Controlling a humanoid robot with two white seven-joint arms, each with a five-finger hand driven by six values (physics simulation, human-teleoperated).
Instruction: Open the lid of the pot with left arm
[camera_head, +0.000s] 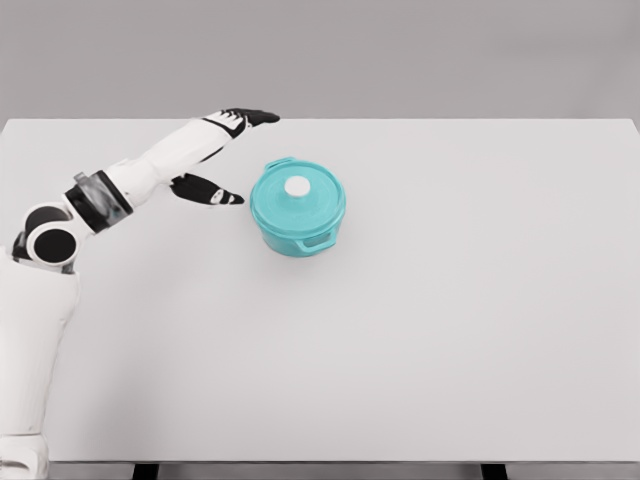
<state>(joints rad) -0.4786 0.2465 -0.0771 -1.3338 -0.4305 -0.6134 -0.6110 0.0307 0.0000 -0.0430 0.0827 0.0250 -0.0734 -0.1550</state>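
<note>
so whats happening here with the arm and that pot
A white humanoid robot arm reaches in from the left over a plain white table. Its left robot hand, with black fingers spread open, sits just left of a round teal pot without touching it. The pot's teal lid with a white knob is on, so nothing has been opened yet. The right arm is not in view.
</note>
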